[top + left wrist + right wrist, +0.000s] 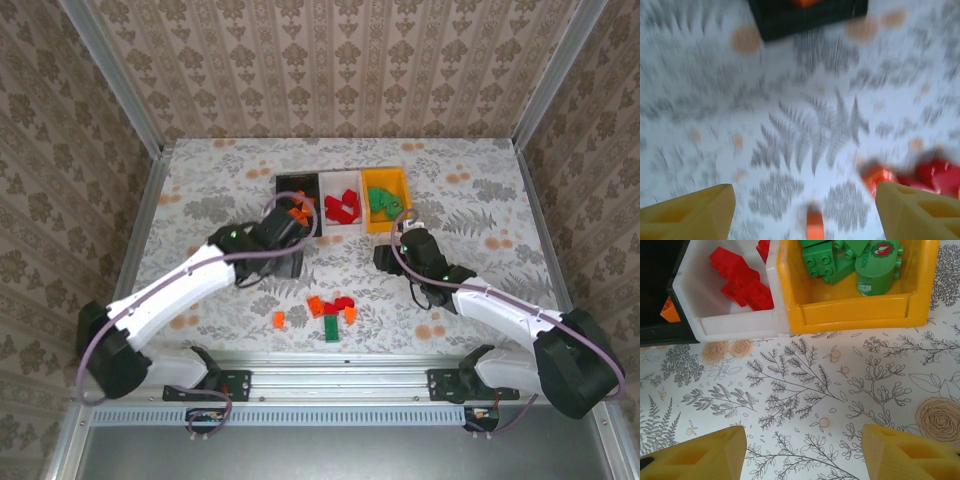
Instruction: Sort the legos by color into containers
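Across the flower-patterned table [200, 190] the two arms were the biggest things: the left arm [180, 290] reached in from 7 o'clock and the right arm [500, 310] from 5 o'clock.

Next in size came the three containers, set wall to wall in a row at 12 o'clock from the table's centre. The black bin [288, 184] was at the 9 o'clock end, the white bin [341, 232] in the middle and the orange-yellow bin [385, 226] at the 3 o'clock end.

The left gripper [805, 192] hung just on the 6 o'clock side of the black bin. Its yellow fingers [695, 210] were spread wide, holding nothing, with an orange brick on the tablecloth in view between them. The right gripper [802, 432] sat near the 6 o'clock side of the orange-yellow bin, also parted and holding nothing.

Smallest were the legos. Red bricks [742, 282] lay in the white bin, green bricks [840, 260] in the orange-yellow bin, and several orange bricks [670, 310] in the black one. A loose cluster [330, 312] of orange, red and green pieces lay at 6 o'clock from the bins, between the two arms. The left wrist view was blurred.
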Motion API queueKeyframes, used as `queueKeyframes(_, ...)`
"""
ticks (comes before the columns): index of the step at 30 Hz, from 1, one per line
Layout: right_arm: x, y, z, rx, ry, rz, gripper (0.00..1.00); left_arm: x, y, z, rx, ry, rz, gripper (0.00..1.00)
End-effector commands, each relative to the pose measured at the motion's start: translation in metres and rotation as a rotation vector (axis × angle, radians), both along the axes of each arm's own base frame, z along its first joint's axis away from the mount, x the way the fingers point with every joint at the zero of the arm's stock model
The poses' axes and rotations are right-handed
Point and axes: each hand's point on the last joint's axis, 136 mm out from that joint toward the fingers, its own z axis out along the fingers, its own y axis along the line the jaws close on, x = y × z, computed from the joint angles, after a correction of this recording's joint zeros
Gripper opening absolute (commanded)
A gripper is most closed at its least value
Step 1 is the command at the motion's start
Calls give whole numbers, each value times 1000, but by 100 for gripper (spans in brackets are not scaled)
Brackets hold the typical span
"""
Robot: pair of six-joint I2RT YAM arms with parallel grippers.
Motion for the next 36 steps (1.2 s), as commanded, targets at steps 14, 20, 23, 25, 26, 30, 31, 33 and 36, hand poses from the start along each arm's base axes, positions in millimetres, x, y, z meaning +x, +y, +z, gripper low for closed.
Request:
queueKeyframes(14,2,-4,12,-28,-33,-21,63,-82,-4,-107,1,298,-37,67)
queueKeyframes(20,2,-5,13,-32,-35,-20,63,-77,8,-128,117,309,-3,60)
queueKeyframes(23,2,-4,12,-31,-31,-18,63,-76,15,-133,160,311,16,56)
queueKeyframes(25,2,-3,12,-29,-31,-18,62,-75,16,-137,173,315,22,50)
queueKeyframes(26,2,-3,11,-29,-31,-18,62,-74,15,-138,177,315,25,46)
queueKeyframes(30,2,-3,11,-31,-31,-18,62,-69,13,-139,198,301,22,29)
queueKeyframes(31,2,-3,11,-32,-30,-18,62,-67,12,-138,202,297,18,24)
queueKeyframes(33,2,-3,11,-32,-30,-18,62,-63,10,-135,206,284,11,18)
queueKeyframes(36,2,-3,11,-31,-31,-18,62,-56,6,-125,214,258,-5,11)
